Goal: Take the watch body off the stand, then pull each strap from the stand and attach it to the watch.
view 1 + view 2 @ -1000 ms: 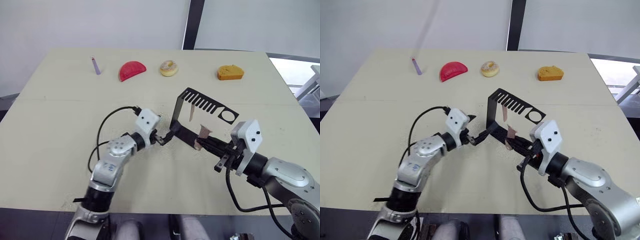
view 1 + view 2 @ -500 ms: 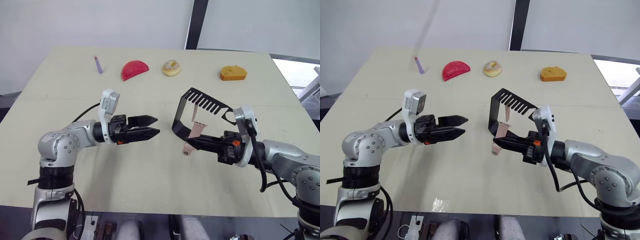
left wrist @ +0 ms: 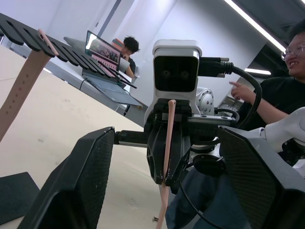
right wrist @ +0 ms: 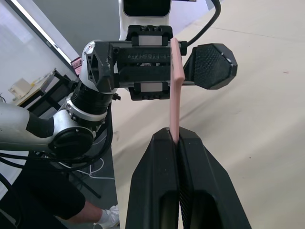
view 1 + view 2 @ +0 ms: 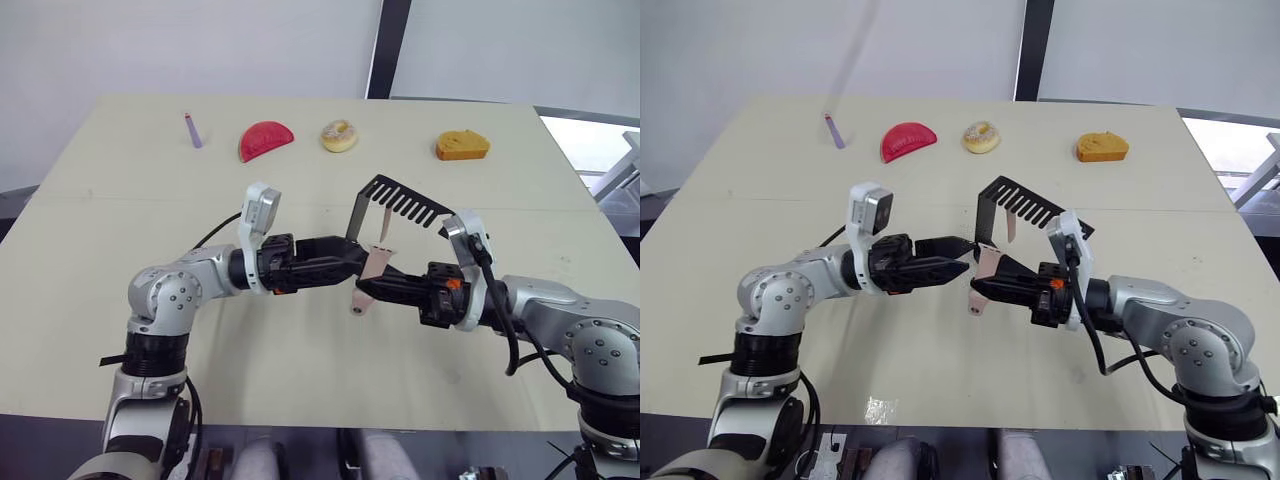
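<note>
- I see my right gripper (image 5: 978, 283), two black fingers, clamped on a slim pale pinkish-tan flexible strap (image 5: 984, 275) and holding it up above the pale beige table (image 5: 940, 370), in front of the stand
- In the right wrist view that strap (image 4: 175, 90) rises out of the closed black fingertips (image 4: 164, 152) toward the left gripper facing it
- My left gripper (image 5: 958, 256) points at the right one, its black fingers (image 3: 81, 186) spread apart with the held strap between them
- The thin black bent-sheet stand (image 5: 400, 205) sits upright on the table behind both grippers; a second pinkish-tan strap (image 5: 385, 222) hangs from its comb-slotted top arm
- I cannot make out the watch body from here
- Along the far edge lie a small purple stick (image 5: 191, 130), a red half-round piece (image 5: 264, 139), a glazed doughnut (image 5: 339, 135) and an orange wedge (image 5: 461, 146), all well apart from the stand
- People sit in the background of the left wrist view (image 3: 267, 90)
</note>
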{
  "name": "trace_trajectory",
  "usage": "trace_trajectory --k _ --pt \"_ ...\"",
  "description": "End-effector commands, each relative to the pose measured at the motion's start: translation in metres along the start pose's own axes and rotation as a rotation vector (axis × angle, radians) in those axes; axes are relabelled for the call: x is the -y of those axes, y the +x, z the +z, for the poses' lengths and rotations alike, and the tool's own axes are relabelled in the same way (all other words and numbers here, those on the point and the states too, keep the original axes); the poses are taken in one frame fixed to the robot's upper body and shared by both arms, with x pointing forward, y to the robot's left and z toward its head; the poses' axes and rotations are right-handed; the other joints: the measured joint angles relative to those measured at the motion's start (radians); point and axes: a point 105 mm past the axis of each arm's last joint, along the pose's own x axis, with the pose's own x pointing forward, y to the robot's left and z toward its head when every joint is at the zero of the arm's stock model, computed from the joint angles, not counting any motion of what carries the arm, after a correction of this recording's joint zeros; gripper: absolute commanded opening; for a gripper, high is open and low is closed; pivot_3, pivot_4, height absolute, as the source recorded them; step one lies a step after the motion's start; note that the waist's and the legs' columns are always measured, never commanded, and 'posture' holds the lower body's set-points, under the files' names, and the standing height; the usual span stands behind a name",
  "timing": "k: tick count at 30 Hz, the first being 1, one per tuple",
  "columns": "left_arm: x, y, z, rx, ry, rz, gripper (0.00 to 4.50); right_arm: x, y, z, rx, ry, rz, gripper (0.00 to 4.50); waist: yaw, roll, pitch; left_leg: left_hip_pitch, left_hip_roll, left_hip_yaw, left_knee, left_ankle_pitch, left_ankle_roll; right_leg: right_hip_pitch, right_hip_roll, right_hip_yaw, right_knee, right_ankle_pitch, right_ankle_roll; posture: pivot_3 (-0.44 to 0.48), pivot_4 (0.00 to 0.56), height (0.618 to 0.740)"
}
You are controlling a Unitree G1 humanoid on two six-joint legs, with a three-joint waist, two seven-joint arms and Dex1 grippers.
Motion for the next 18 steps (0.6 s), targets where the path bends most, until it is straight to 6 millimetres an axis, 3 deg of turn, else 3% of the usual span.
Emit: trace_trajectory --k 1,18 --pt "0.01 0.006 0.003 -0.016 0.034 -0.053 2.35 -0.009 0.003 0.006 0.015 -0.031 0.027 0.0 0.0 0.0 0.0 0.0 0.0 0.0 0.0 0.0 0.0 0.0 0.0 0.0 0.0 0.0 0.0 0.0 0.15 0.737" --pt "0.008 0.017 0.002 -0.004 0.035 -0.054 2.35 -0.011 0.01 0.007 0.008 -0.034 0.037 0.0 0.0 0.0 0.0 0.0 0.0 0.0 0.0 0.0 0.0 0.0 0.0 0.0 0.0 0.0 0.0 0.0 0.15 0.737"
